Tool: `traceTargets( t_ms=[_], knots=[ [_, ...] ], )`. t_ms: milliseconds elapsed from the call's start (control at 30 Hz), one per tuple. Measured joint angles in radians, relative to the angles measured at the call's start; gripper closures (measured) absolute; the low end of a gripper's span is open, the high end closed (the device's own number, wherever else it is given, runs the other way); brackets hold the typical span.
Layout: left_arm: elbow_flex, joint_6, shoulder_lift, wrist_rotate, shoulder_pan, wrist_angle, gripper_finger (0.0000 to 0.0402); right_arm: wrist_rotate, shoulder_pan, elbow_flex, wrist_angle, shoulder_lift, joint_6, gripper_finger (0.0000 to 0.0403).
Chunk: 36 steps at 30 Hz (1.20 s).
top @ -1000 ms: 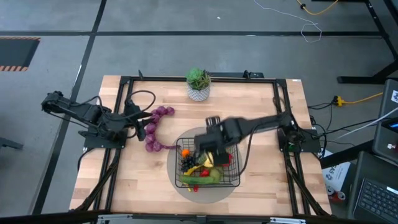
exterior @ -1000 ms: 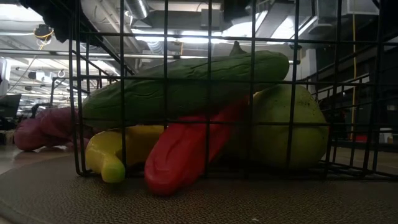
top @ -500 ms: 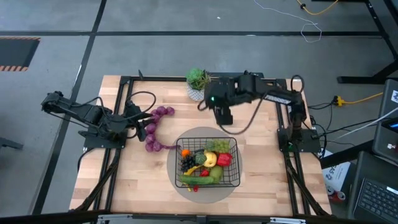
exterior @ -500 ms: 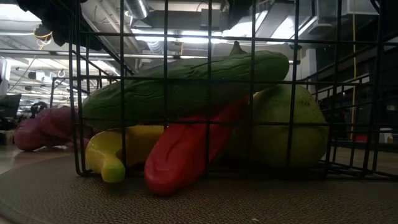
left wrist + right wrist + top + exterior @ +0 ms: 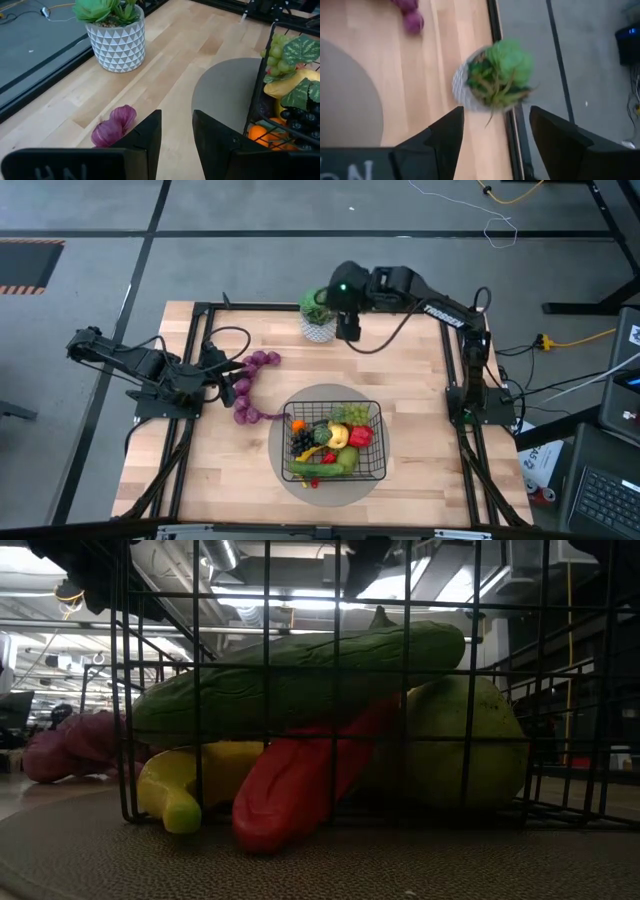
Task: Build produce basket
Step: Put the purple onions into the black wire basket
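Note:
The black wire basket (image 5: 287, 442) stands on a round grey mat, holding a cucumber (image 5: 300, 680), a red pepper (image 5: 295, 785), a banana (image 5: 185, 785), a pear (image 5: 460, 745), green grapes (image 5: 277, 52), an orange (image 5: 297, 424) and dark grapes (image 5: 302, 444). A purple grape strand (image 5: 247, 385) lies on the table left of the basket. My left gripper (image 5: 222, 373) hangs well above the table beside that strand, open by a narrow gap (image 5: 176, 120). My right gripper (image 5: 349, 332) hangs high near the table's far edge, partly open (image 5: 496, 112) and empty, above the potted plant.
A white patterned pot with a green plant (image 5: 319, 315) stands at the far edge, just left of my right gripper. Black frame rails run along the table's left, right and far sides. Bare wood lies between the plant and the mat (image 5: 280, 480).
My right gripper has risen from over the basket and swung toward the table's far edge, ending beside the potted plant. The produce in the basket lies as it did before. The left arm has kept still.

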Motion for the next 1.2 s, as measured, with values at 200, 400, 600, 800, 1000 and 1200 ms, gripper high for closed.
traceTargets(
  t_ms=[200,400,600,800,1000,1200],
  knots=[
    [-0.001,0.0,0.0,-0.018,0.001,0.022,0.0296,-0.094,-0.05,0.0,0.053,0.0,-0.001,0.0176],
    [-0.001,-0.007,0.004,-0.019,0.001,0.018,0.0296,-0.123,-0.062,0.0,-0.047,0.0,0.104,0.0176],
    [-0.001,-0.03,0.006,0.032,0.001,0.016,0.0296,-0.063,-0.042,0.0,-0.255,0.0,0.208,0.0176],
    [-0.001,-0.099,0.047,0.182,0.001,0.02,0.0296,-0.048,-0.019,0.0,-0.274,-0.007,0.227,0.0176],
    [-0.001,-0.098,0.166,0.188,0.001,0.067,0.0296,-0.044,-0.002,0.0,-0.274,-0.049,0.213,0.0176],
    [-0.001,0.041,0.294,0.189,0.001,0.067,0.0296,-0.042,0.006,0.0,-0.274,-0.154,0.258,0.0176]
  ],
)
